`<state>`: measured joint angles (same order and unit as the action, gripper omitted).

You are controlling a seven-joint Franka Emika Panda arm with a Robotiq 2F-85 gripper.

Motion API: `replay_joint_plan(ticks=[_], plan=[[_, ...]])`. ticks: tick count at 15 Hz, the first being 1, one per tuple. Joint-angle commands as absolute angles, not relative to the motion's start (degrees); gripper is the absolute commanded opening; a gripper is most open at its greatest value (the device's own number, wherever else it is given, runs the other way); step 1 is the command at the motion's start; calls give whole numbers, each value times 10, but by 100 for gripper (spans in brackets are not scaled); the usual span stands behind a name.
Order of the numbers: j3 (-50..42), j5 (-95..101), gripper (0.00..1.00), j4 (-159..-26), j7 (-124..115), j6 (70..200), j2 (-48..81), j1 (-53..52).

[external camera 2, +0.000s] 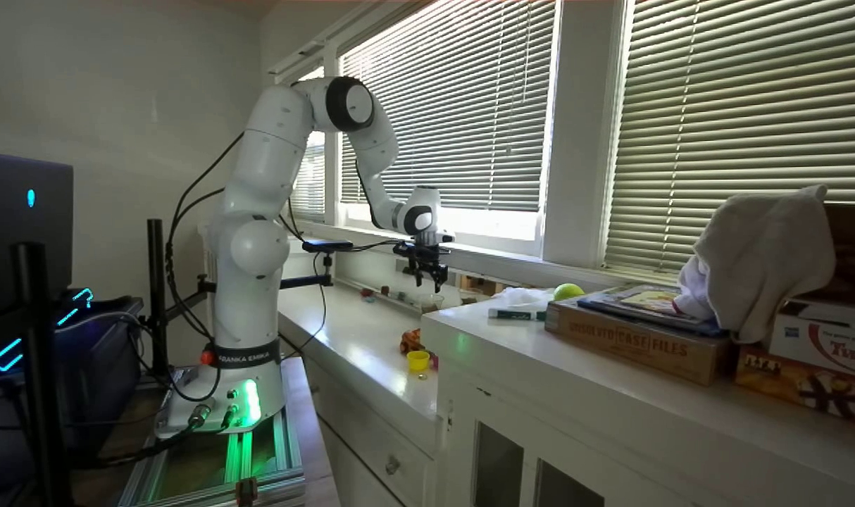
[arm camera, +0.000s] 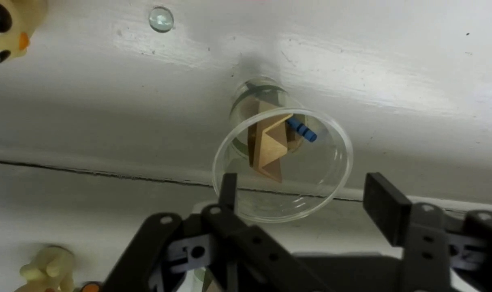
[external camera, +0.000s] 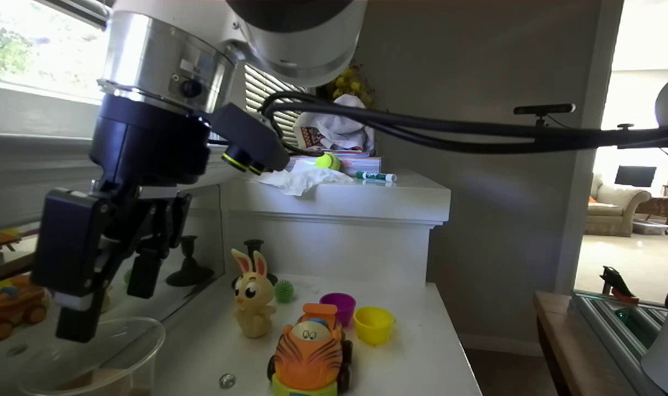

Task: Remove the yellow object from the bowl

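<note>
The bowl is a clear container with a pale rim (arm camera: 348, 158), standing on the white counter beside the mirror. It also shows in both exterior views (external camera: 162, 342) (external camera 2: 431, 304). Inside it lies a tan-yellow angular block (arm camera: 271, 148), the yellowish thing in the bowl, with a blue crayon (arm camera: 304, 129) beside it. In an exterior view the block is only a blurred tan patch (external camera: 89, 379) through the wall. My gripper (arm camera: 304, 198) is open and empty, above the bowl and apart from the block. It also shows in both exterior views (external camera: 112, 301) (external camera 2: 428, 284).
A rabbit toy (external camera: 254, 305), an orange tiger car (external camera: 309, 355), a purple cup (external camera: 339, 309), a small yellow cup (external camera: 373, 325) and a green spiky ball (external camera: 284, 291) stand on the counter. A glass bead (arm camera: 161, 19) lies near the bowl. A mirror (arm camera: 88, 211) runs along the wall.
</note>
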<state>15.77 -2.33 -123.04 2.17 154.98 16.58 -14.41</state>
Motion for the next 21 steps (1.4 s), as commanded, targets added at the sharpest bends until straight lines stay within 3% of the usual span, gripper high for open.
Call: replay_joint_plan(ticks=[1,3,5,7,10,12,18,21], plan=[[159,-31,75,-1205,19,1558,191,-145],[156,-25,74,-1200,16,1563,200,-148],[156,-22,85,-1196,16,1566,207,-150],[152,-17,80,-1192,12,1570,214,-154],[148,-11,60,-1188,8,1573,225,-157],[147,-11,55,-1186,9,1575,230,-158],[137,-4,60,-1181,6,1581,241,-164],[133,-1,58,-1178,5,1581,249,-167]])
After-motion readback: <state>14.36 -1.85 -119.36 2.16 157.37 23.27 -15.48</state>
